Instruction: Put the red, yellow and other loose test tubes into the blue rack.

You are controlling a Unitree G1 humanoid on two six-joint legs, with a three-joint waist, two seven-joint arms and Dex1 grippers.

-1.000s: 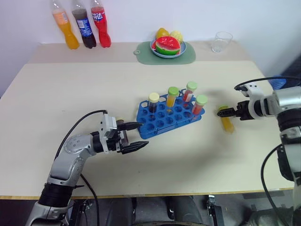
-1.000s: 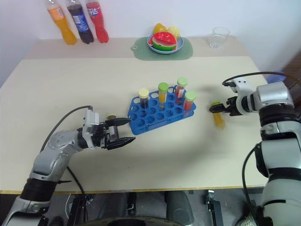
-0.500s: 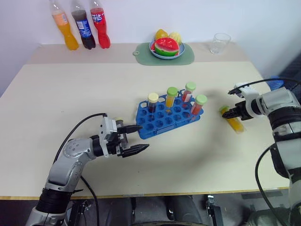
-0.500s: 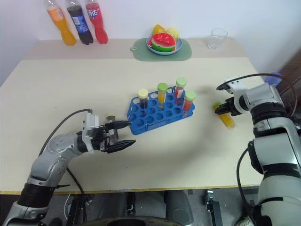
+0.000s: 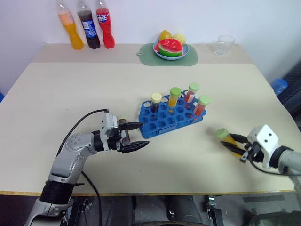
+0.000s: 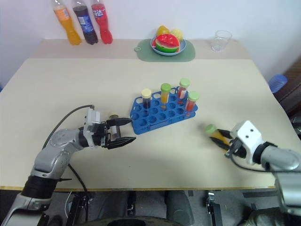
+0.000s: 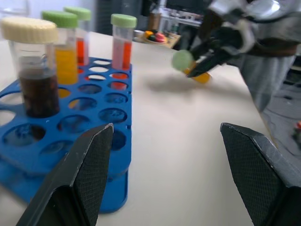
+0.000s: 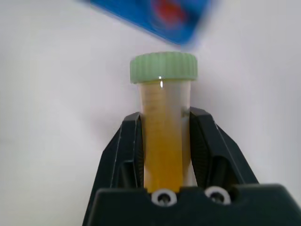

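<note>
Clamping a yellow-orange test tube with a green cap between its two black fingers, the right pincer hangs low over the pale surface, well to the right of the blue rack. That rack sits near the middle of the surface with four capped tubes upright in its far and right part: one dark brown with a pale-yellow cap, one orange and two red with green caps. The left pincer hovers just beside the rack's left end, fingers spread wide and empty.
</note>
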